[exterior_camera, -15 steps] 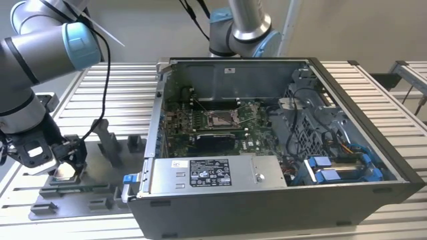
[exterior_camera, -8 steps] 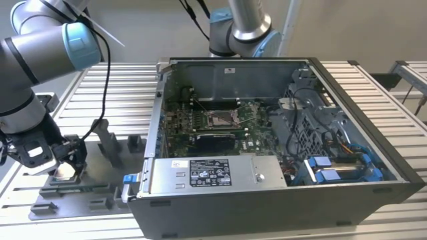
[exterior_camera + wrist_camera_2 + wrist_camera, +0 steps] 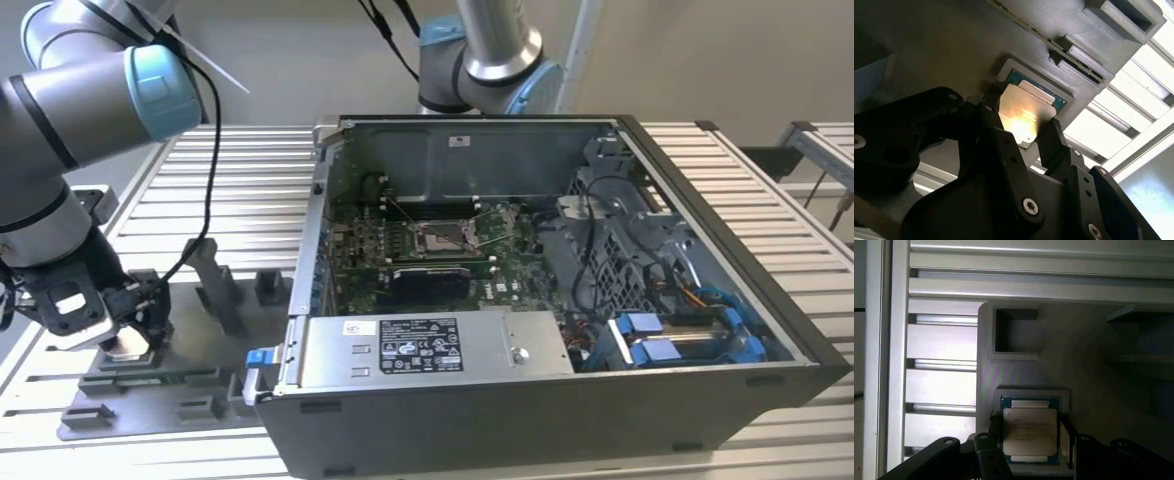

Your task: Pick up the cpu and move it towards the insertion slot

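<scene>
Hand [image 3: 1021,116] straddles the cpu [image 3: 1026,107] in its grey holder [image 3: 1084,365], apparently pinching it; print unreadable.

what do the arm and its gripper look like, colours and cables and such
The arm is made of silver-grey tubes with rounded joints capped in light blue. A black cable hangs along it, with a white tie near the upper joint. The gripper is matt black, built of blocky linked plates with round silver screw heads, ending in two narrow black fingers.
</scene>
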